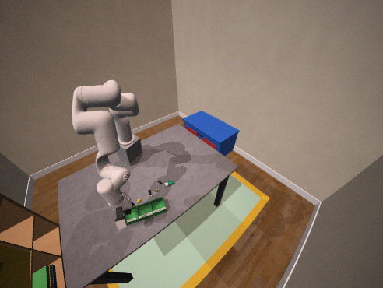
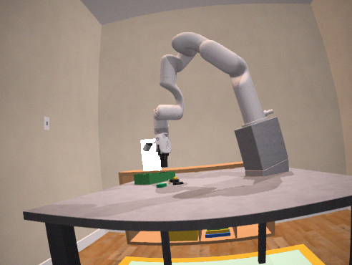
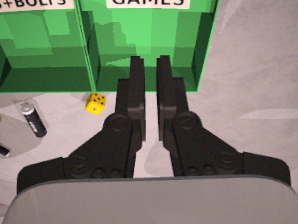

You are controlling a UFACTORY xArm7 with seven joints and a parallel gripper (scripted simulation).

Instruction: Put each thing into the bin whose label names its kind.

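A green row of joined bins (image 1: 149,217) (image 2: 147,179) (image 3: 45,81) stands on the table. The wrist view shows a GAMES label on the right bin and a partly cut label ending in "+BOLTS" on the bin to its left. My gripper (image 1: 128,212) (image 2: 164,165) (image 3: 150,75) is partly open with nothing between its fingers, above the near edge of the GAMES bin. A yellow die (image 1: 138,201) (image 3: 95,103) lies on the table just outside the bins. A black and silver battery (image 3: 35,120) lies left of the die. Another black thing (image 3: 4,150) is cut off at the wrist view's edge.
A green and white thing (image 1: 170,183), a small yellowish ring-like thing (image 1: 157,190) and a dark thing (image 1: 159,182) lie on the table beyond the die. A light grey part of my arm shows beside the bins' left end. A blue chest (image 1: 212,126) stands beyond the table.
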